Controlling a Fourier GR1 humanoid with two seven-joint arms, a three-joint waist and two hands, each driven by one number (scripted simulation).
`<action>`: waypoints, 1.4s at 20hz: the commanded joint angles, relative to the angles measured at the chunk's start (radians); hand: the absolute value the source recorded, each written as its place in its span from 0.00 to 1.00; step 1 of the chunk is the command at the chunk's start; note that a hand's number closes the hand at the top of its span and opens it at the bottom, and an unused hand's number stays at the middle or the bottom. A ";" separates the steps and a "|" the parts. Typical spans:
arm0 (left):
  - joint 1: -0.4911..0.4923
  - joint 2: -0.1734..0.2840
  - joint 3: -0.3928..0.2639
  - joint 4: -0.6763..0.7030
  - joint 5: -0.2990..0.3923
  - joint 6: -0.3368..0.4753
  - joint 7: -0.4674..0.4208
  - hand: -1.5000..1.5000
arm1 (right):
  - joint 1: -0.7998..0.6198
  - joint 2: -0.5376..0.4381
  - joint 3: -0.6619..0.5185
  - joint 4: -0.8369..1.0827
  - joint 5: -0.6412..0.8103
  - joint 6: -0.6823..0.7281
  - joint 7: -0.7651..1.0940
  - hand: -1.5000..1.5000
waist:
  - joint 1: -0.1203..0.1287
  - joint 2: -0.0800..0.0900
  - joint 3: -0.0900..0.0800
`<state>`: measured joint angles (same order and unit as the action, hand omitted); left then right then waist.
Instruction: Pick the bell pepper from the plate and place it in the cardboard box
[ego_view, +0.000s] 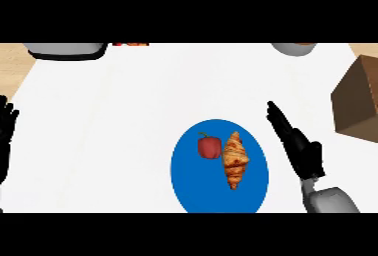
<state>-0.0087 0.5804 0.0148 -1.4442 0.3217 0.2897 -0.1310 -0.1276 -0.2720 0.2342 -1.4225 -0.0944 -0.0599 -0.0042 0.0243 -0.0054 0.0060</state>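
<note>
Bell pepper (210, 147) lies on plate (184, 175), left of right hand (299, 145).

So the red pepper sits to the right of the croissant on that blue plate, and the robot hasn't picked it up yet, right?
Not quite. The head view shows the bell pepper to the left of the croissant, not the right. The rest holds: both lie on the blue plate, and the right hand is beside the plate with straight fingers, holding nothing.

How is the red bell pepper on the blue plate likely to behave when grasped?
The small red bell pepper looks rounded and glossy, so it may slip or roll. It lies beside the croissant on the blue plate, so fingers might nudge that.
</note>
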 joint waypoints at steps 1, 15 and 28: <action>-0.031 0.037 0.011 0.011 -0.016 -0.059 -0.009 0.50 | -0.010 0.003 0.018 -0.170 0.051 -0.056 0.052 0.00 | -0.033 0.002 -0.007; -0.184 -0.040 -0.297 -0.147 -0.144 -0.200 0.052 0.50 | -0.169 -0.327 0.104 -0.508 0.566 -0.056 0.090 0.00 | -0.043 0.001 -0.006; -0.257 -0.069 -0.282 -0.069 -0.174 -0.234 0.060 0.50 | -0.414 -0.273 0.453 -0.614 0.780 0.483 0.659 0.00 | -0.018 0.002 -0.010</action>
<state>-0.2322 0.5294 -0.2683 -1.5255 0.1537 0.0505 -0.1004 -0.4628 -0.5940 0.5915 -2.0324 0.6591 0.2570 0.4966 0.0008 -0.0035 -0.0037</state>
